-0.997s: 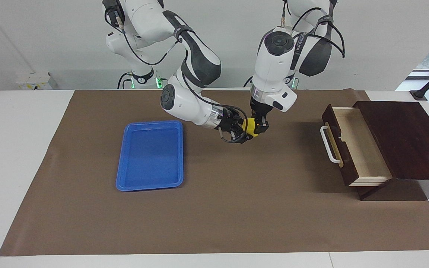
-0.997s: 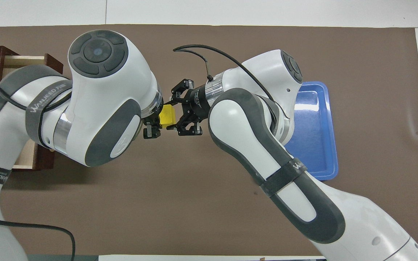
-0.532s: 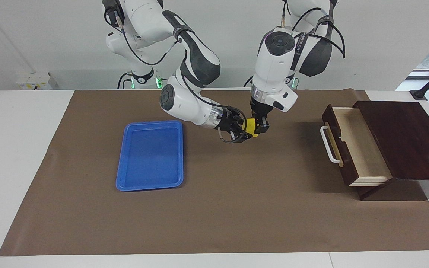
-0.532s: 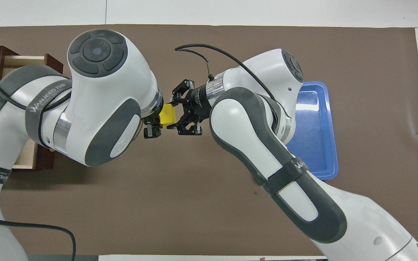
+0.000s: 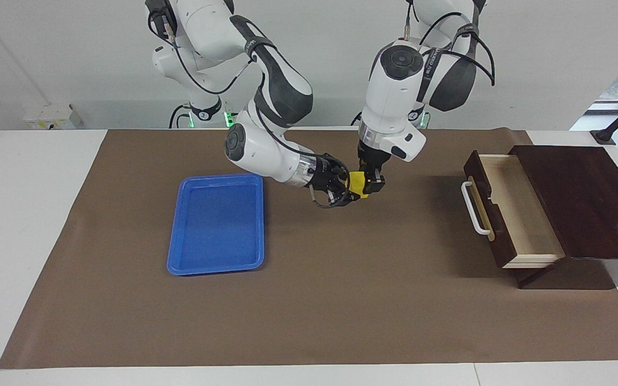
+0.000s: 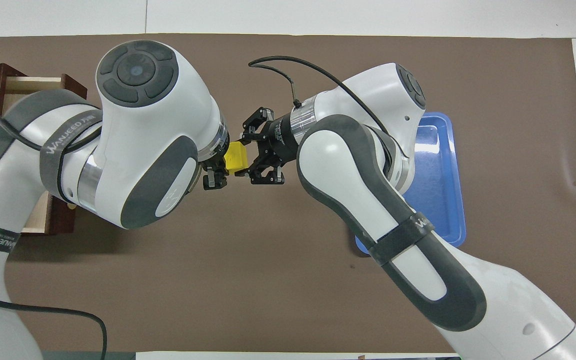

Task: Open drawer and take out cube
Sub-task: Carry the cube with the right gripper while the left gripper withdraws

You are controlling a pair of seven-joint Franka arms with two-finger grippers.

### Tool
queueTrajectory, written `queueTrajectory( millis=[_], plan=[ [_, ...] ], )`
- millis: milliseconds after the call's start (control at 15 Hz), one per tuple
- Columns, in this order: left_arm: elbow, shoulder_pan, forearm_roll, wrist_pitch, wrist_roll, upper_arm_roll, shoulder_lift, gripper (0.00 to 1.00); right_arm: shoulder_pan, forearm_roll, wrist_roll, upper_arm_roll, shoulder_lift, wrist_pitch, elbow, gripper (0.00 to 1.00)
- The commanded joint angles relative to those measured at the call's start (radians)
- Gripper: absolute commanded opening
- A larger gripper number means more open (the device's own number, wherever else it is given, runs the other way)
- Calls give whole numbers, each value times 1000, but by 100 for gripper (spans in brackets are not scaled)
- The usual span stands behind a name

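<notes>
Yellow cube (image 5: 357, 184) clamped between left end effector (image 5: 369, 185) and right end effector (image 5: 345, 191), both grasping it.

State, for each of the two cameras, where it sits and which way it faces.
Facing view: high across the table, facing the robots; both arms show from their bases down, the open drawer at the left arm's end.
Overhead view: above the robots' end, looking steeply down; both arms enter from the bottom.
Shared: the cube clamped between left gripper and right gripper, the blue tray, the brown mat.
</notes>
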Motion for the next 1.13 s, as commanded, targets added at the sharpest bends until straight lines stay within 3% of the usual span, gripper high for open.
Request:
queueTrajectory(
  millis=[0, 66, 133, 532, 798, 1064],
  plan=[
    [-5, -16, 8, -46, 29, 9, -19, 43, -53, -8, 33, -5, 17, -33, 43, 0],
    [6, -15, 8, -49, 29, 9, -19, 86, -58, -6, 33, -5, 17, -35, 46, 0],
    [10, -13, 7, -56, 29, 9, -19, 100, -59, -6, 33, -5, 17, -41, 46, 0],
    [27, -5, 10, -75, 32, 15, -19, 100, -84, -11, 32, -6, 19, -67, 46, 0],
    [9, -7, 42, -61, 81, 16, -24, 100, -197, 0, 3, -6, 19, -116, 46, 0],
    [-88, 1, 105, -34, 171, 19, -59, 100, -335, -8, -108, -8, 17, -210, 24, 0]
  ],
)
